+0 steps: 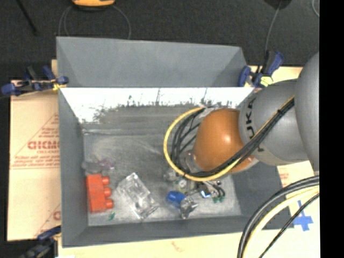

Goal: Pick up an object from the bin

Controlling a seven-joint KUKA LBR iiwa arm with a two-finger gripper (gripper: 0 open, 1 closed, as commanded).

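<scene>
Gripper (189,200) low at lower centre of frame, just beside small blue piece (173,198); spread or pressed together, cannot tell; best to centre squarely over blue piece, avoiding clear plastic block (137,195) to its left.

Low claw (187,202) (arm (279,130) from right)
</scene>
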